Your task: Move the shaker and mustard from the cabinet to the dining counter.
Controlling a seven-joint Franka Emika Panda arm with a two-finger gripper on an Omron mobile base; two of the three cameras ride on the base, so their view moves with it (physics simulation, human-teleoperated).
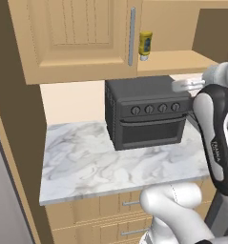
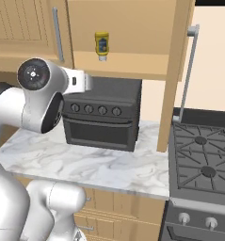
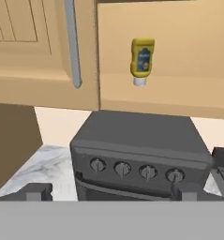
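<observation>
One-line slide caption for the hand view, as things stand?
Open gripper faces the open cabinet, where the mustard stands cap-down above the black oven.

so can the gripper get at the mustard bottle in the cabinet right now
Probably yes. The mustard bottle stands at the front of the open cabinet shelf, door swung aside, nothing in front of it. The gripper faces it with jaws open, above the black oven, though not yet close.

Mustard (image 3: 142, 61) label too small to read; cabinet (image 1: 77, 38) top cut off (upper edge) — fingers (image 3: 38, 192) mostly cropped.
</observation>
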